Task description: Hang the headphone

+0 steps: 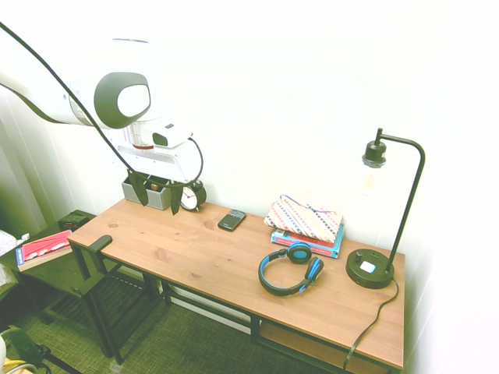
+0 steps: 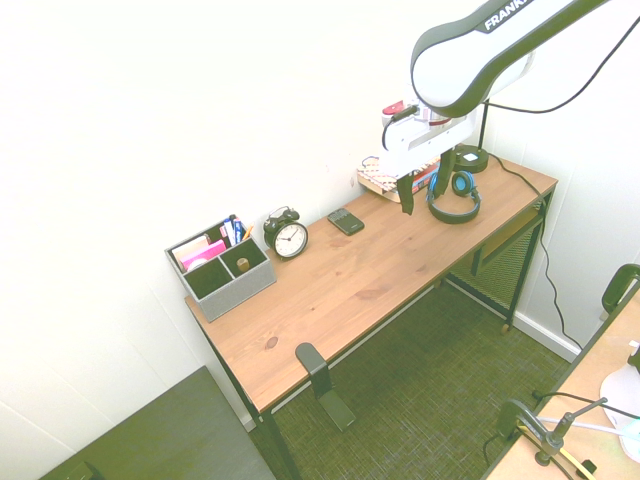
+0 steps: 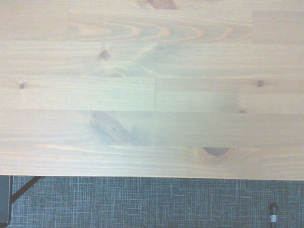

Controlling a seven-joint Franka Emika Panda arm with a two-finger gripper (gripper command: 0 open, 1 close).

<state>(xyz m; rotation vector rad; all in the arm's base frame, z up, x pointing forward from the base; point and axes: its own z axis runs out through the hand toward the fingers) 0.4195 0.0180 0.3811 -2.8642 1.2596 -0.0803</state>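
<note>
Bare desk [image 3: 152, 95] planks fill my wrist view, with carpet [image 3: 152, 202] past the edge. Above the desk my pincer [image 1: 158, 189] hangs released, fingers apart, holding nothing. Well away, the headphone [image 1: 291, 269] lies flat, in front of the books [image 1: 308, 240], left of the lamp [image 1: 371, 267] base.

Desk [image 1: 195, 257] warm brown pine with darker knots; carpet [image 3: 152, 204] below grey-green, fine crosshatch weave. Headphone [image 1: 291, 269] black, bright blue lining and cups; lamp [image 1: 382, 234] all black; pouch [image 1: 306, 218] cream with multicoloured zigzag stripes, on a blue-and-red book [image 1: 312, 243]. Organiser [image 2: 222, 270] grey; clock [image 2: 288, 236] black, white face; phone [image 2: 346, 221] black
</note>
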